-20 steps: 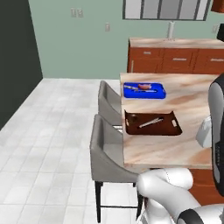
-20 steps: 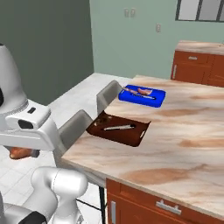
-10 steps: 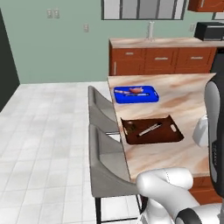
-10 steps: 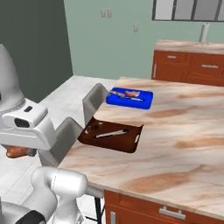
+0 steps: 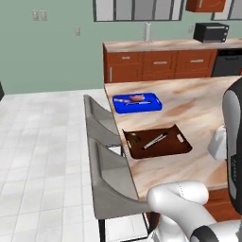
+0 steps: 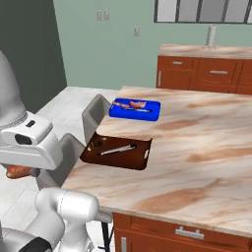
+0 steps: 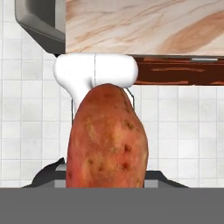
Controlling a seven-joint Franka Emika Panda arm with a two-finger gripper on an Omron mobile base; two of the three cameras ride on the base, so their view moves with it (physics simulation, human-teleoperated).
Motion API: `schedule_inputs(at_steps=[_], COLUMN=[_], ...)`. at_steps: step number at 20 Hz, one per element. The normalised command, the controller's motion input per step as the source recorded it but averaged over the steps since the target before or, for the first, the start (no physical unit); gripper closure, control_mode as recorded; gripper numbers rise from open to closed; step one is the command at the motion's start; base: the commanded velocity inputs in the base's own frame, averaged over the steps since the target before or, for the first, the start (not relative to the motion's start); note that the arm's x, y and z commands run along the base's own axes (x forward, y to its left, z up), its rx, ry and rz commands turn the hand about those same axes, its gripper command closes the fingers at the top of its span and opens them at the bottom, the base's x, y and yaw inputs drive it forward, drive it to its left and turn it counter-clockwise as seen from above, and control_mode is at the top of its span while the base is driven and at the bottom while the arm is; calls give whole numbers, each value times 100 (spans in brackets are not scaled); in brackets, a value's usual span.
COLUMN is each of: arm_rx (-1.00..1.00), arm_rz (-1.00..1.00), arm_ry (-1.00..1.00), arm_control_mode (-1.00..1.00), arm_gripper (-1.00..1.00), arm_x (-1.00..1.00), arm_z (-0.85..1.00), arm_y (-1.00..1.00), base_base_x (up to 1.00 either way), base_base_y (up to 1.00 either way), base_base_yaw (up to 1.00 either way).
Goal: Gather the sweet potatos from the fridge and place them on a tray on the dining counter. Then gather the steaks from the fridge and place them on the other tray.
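Note:
A sweet potato (image 7: 107, 140), orange-red with dark spots, is held between the fingers of my gripper (image 7: 107, 178), hanging over white floor tiles beside the dining counter (image 7: 144, 26). From the right base camera, the gripper (image 6: 20, 172) hangs low at the left with the sweet potato (image 6: 17, 171) poking out, short of the counter edge (image 6: 197, 147). The dark brown tray (image 5: 177, 147) (image 6: 129, 159) lies near that edge with a thin grey utensil (image 5: 155, 141). Behind it sits the blue tray (image 5: 150, 106) (image 6: 150, 112), carrying a small reddish piece (image 5: 137, 98).
Two grey stools (image 5: 100, 118) (image 5: 113, 186) stand along the island's left side, to the left of the trays. At the back, a wall counter (image 5: 160, 61) has drawers and a microwave (image 5: 211, 32) on top. White tiled floor (image 5: 42, 142) opens to the left.
The base has moved, so the whole scene has shifted: the island and both trays now sit more centrally and closer. The sweet potato stays in the gripper.

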Motion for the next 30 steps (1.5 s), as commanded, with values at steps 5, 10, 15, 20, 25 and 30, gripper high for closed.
schedule_inputs(at_steps=[5, 10, 15, 20, 25, 30], arm_rx=[0, 1, 5, 0, 0, -1], arm_rz=[0, 0, 0, 0, 0, -7], arm_ry=[0, 5, 0, -18, -24, 2], arm_control_mode=[100, -100, -100, -100, -100, -100], arm_gripper=[100, 100, 100, 100, 100, 100], arm_x=[0, 100, 100, 93, 69, 61], arm_z=[0, 0, -17, -75, -88, -29], arm_y=[0, 14, 0, 0, -6, -30], base_base_x=[45, 0, 0, 0, 0, 0], base_base_y=[19, 0, 0, 0, 0, 0], base_base_yaw=[-19, 0, 0, 0, 0, 0])
